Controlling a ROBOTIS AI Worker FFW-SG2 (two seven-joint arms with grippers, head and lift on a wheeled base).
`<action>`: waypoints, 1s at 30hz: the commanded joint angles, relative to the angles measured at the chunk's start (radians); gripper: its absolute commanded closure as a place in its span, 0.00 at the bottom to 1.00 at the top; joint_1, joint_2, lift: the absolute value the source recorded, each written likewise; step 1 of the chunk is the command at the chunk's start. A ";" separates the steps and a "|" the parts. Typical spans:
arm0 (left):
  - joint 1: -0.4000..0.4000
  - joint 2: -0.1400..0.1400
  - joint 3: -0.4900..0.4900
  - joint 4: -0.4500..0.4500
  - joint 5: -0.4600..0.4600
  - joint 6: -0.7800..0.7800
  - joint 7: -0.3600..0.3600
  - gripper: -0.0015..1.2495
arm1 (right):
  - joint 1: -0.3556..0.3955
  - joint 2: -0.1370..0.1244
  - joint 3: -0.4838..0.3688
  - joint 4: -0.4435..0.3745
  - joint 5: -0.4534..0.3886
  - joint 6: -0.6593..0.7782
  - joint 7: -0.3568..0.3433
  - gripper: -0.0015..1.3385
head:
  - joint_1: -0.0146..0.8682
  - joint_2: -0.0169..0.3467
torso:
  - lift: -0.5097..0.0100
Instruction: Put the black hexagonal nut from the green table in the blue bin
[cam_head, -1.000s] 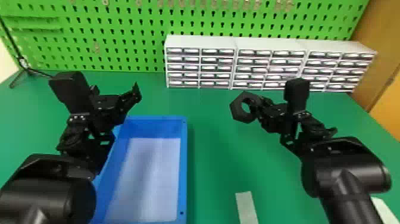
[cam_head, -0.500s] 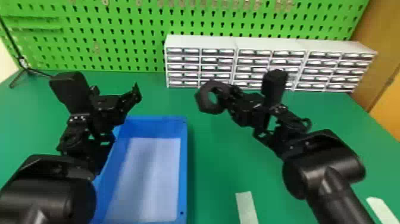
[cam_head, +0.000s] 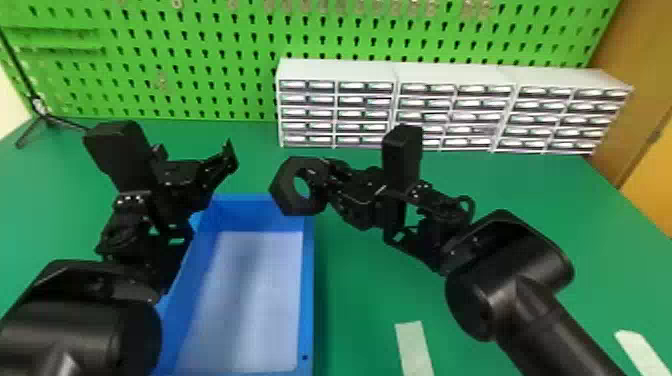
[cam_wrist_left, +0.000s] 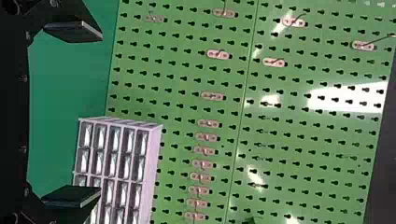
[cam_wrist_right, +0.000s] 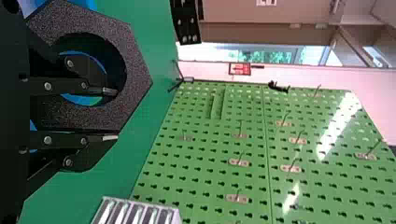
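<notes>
right pincer (cam_head: 320, 186): pinched on one wall of the black nut (cam_head: 286, 192), with the nut at the fingertips, raised above the green table (cam_head: 375, 280). in the head view the nut overlaps the far right corner of the blue bin (cam_head: 308, 300). left pincer (cam_head: 231, 158): at the bin's left side, its fingers spread wide.

close detail, right wrist view: one finger (cam_wrist_right: 110, 91) passes inside the hole, the other lies along the outer side; blue is visible through the hole. head view, near to far: a pale strip (cam_head: 414, 350) on the table, the bin's whitish floor (cam_head: 250, 300), a row of small drawers (cam_head: 365, 100), then a green pegboard (cam_head: 200, 75) upright behind them. left wrist view: small hooks (cam_wrist_left: 212, 96) on the pegboard. right wrist view, farthest: a red sign (cam_wrist_right: 239, 69) on the wall and a window (cam_wrist_right: 280, 54).
</notes>
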 joint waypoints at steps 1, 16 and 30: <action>-0.003 0.001 0.000 0.000 -0.004 0.000 0.000 0.10 | -0.022 -0.009 0.047 0.005 -0.020 0.000 0.000 0.76 | 0.80 0.07 | 0.79; -0.014 0.001 0.006 0.023 -0.011 -0.002 0.000 0.10 | -0.083 -0.023 0.161 0.028 -0.072 0.000 0.000 0.76 | 0.80 0.07 | 0.79; -0.018 0.000 0.020 0.037 -0.021 -0.006 0.000 0.10 | -0.105 -0.025 0.201 0.037 -0.100 -0.001 0.000 0.51 | 0.80 0.07 | 0.79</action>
